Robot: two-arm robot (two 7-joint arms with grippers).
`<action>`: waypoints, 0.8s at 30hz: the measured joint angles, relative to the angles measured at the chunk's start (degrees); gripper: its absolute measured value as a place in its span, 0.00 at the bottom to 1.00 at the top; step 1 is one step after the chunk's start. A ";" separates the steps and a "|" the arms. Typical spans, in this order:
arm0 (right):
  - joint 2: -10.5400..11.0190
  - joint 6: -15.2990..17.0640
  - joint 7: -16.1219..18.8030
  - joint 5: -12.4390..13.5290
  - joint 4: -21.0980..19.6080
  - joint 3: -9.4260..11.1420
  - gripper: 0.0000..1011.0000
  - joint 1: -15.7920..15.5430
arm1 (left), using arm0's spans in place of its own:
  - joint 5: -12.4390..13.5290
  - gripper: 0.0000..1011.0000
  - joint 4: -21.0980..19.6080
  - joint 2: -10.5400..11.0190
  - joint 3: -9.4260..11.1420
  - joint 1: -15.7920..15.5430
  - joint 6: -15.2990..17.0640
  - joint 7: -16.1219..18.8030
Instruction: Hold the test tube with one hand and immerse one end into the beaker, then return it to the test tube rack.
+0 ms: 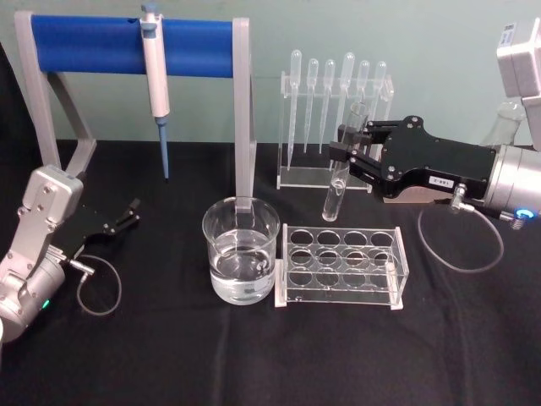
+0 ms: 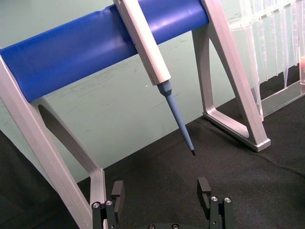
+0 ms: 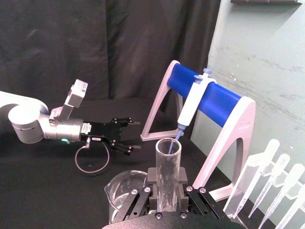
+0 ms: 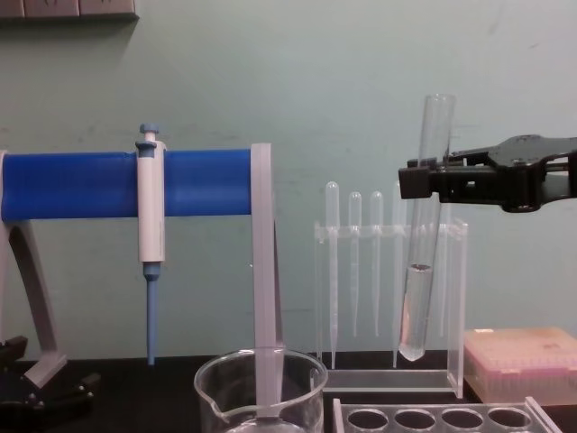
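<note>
My right gripper (image 1: 345,144) is shut on the test tube (image 1: 332,199), a long clear glass tube held nearly upright in the air. In the chest view the test tube (image 4: 422,271) hangs with its rounded end above the table, gripped near its upper part by the right gripper (image 4: 419,183). A liquid line shows in its lower part. The beaker (image 1: 221,245), wide, clear and part filled with water, stands to the left of the tube and apart from it. My left gripper (image 1: 131,211) rests open on the table at the far left, its fingers (image 2: 204,187) spread with nothing between them.
A clear rack with round holes (image 1: 342,262) stands right beside the beaker, below the tube. Behind it is a stand of plastic pipettes (image 1: 334,118). A blue-barred frame (image 1: 127,38) carries a hanging pipettor (image 1: 155,76). A pink box (image 4: 523,361) sits at the right.
</note>
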 joint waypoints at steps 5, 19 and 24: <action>0.00 0.00 0.00 0.00 0.00 0.00 0.23 0.00 | 0.00 0.99 0.00 0.00 0.00 0.00 0.00 0.00; 0.00 0.00 0.00 0.00 0.00 0.00 0.23 0.00 | 0.00 0.99 0.00 0.00 0.00 0.00 0.00 0.01; 0.00 0.00 0.00 0.00 0.00 0.00 0.23 0.00 | 0.00 0.99 0.00 0.00 0.00 0.00 0.00 0.00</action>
